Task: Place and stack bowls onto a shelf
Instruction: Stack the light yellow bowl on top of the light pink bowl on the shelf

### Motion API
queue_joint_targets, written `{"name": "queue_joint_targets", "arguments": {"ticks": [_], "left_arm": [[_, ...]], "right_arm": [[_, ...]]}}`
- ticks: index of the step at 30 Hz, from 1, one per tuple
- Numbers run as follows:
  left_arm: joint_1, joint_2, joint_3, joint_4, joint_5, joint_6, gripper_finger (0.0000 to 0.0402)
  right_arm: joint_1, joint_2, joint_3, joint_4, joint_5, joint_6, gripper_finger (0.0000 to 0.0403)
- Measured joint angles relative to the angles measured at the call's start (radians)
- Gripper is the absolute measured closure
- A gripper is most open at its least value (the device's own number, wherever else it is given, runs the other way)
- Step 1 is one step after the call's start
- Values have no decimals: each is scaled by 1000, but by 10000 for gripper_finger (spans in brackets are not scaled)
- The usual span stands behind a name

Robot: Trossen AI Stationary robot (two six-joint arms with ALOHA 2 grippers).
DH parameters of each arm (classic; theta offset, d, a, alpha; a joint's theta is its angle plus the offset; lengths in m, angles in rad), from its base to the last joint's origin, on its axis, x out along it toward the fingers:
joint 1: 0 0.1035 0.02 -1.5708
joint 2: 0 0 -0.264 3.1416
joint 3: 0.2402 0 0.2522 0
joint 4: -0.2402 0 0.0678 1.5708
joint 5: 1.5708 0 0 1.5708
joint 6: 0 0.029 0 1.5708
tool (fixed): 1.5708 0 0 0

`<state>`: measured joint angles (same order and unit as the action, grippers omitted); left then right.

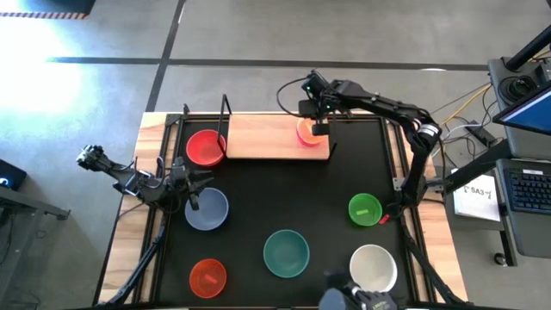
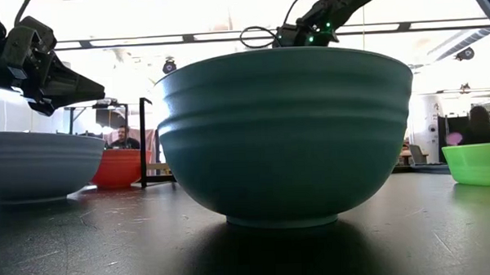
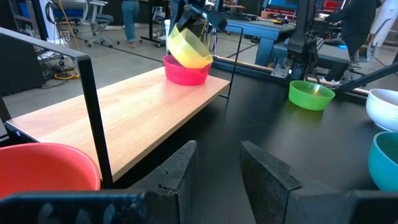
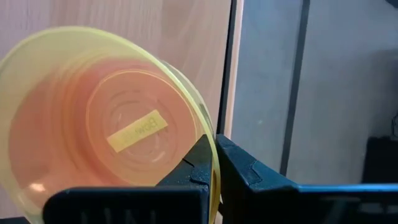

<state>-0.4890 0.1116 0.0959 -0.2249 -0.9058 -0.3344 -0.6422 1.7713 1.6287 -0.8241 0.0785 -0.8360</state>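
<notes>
My right gripper [image 4: 214, 163] is pinched on the rim of the yellow bowl [image 4: 93, 124], one finger inside and one outside the wall. In the left wrist view that bowl [image 3: 188, 48] hangs tilted, its lower edge resting in the magenta bowl [image 3: 185, 73], which sits on the shelf [image 3: 134, 112] near its right end. From above I see the right arm reaching in from the right side of the worktop, with the gripper [image 1: 317, 127] over that pair at the shelf's right end.

The shelf [image 1: 258, 138] is a light wooden board lying along the back of the black mat [image 1: 284, 207], with black wire uprights at both ends. The red bowl [image 1: 206, 148] sits at its left end, just beside the left upright; I cannot tell whether it stands on the board or just off its edge.

My left gripper [image 3: 217, 171] has its fingers spread with nothing between them, pointing along the mat toward the shelf. In the high view it [image 1: 191, 191] sits above the mat at the left, just beside the pale blue-grey bowl [image 1: 207, 209].

Farther out on the mat are the green bowl [image 1: 365, 209] at the right, the teal bowl [image 1: 286, 253] near the middle front, the white bowl [image 1: 373, 268] at the front right, and the orange-red bowl [image 1: 207, 277] at the front left, all apart from one another.
</notes>
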Motion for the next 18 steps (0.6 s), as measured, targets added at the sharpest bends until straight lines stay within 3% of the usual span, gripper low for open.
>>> {"name": "queue_joint_targets", "arguments": {"ticks": [12,18], "left_arm": [[0,0,0,0,0,0,297],[0,0,0,0,0,0,297]], "right_arm": [[0,17,0,2,0,46,393],[0,17,0,3,0,106,361]]}}
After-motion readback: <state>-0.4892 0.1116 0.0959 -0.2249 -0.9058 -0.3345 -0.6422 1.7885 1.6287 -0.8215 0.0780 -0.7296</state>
